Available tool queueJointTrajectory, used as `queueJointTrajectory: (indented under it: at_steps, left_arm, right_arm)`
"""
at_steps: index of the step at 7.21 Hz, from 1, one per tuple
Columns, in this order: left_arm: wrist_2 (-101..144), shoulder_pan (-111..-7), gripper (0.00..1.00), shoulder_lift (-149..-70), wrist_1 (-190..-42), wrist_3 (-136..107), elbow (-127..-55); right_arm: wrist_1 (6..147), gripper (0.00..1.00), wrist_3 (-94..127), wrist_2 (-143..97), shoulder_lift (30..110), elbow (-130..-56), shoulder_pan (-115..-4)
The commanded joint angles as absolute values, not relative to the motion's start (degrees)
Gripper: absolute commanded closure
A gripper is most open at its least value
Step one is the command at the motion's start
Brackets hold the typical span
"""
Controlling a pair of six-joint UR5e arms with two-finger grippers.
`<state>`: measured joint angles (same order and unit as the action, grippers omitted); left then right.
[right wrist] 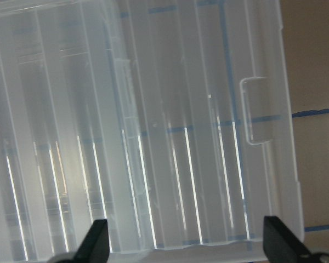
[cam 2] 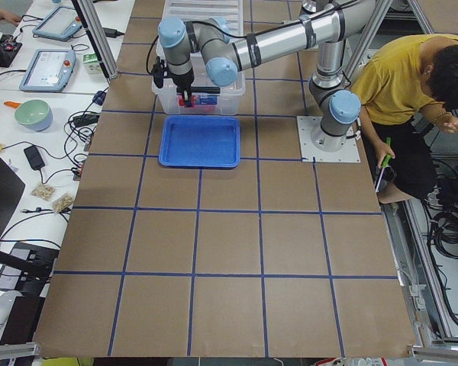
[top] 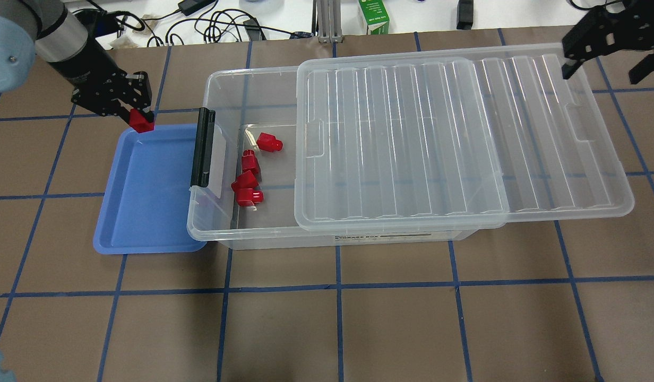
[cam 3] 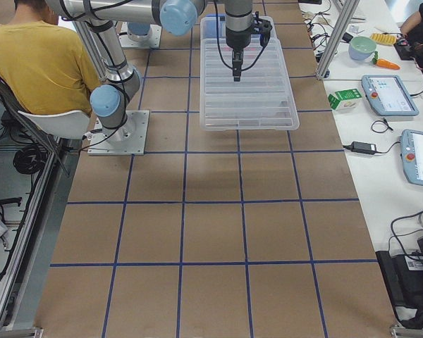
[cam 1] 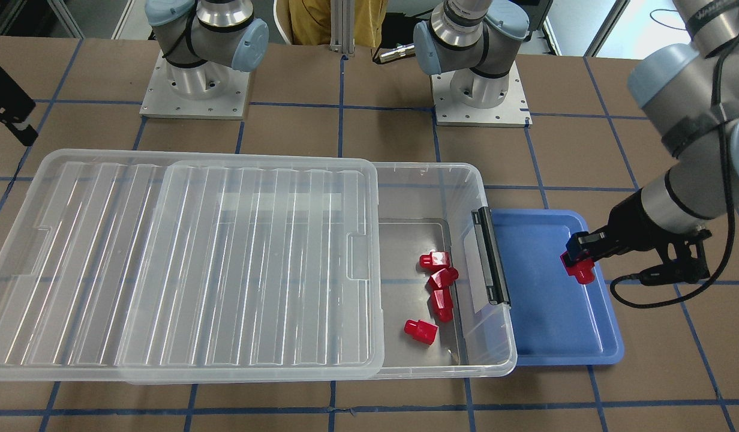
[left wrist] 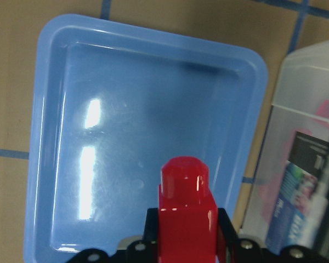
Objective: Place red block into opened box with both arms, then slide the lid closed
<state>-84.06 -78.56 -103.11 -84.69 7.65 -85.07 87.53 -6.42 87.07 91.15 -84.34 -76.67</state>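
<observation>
Currently left gripper (cam 1: 576, 255) clamps red block (cam 1: 580, 271) over blue tray (cam 1: 543, 312) — could clip box (cam 1: 423, 174) wall, drop short; right gripper (top: 605, 66) splayed.

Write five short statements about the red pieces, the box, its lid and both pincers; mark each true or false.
The left pincer grips a small glossy red plastic block. True.
Five such blocks lie inside the large clear plastic box. False: four lie there.
The ribbed translucent plastic lid covers the box fully. False: the end by the black latch bar is uncovered.
The right pincer is open above the lid. True.
The held block hangs over the box. False: it is over the shallow blue plastic tray.
</observation>
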Motion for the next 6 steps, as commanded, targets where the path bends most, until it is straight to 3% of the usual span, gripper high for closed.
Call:
queueJointTrajectory:
  at_steps: [1, 3, 6]
  left_arm:
    - [-89.69, -88.99, 0.94, -101.95, -85.17, 7.12, -83.93]
    - [-89.48, -92.45, 0.94, -103.97, -84.99, 1.09, -85.16]
    - [-86.22, -93.43, 0.94, -105.38, -76.94, -0.53, -93.14]
  right_arm:
    - [87.8, 0.0, 5.04, 87.62, 90.53, -84.29, -86.88]
    - [87.63, 0.0, 8.52, 87.1, 89.48, -84.2, -89.29]
    - [87.71, 0.0, 8.44, 87.54, 89.38, -84.2, -89.3]
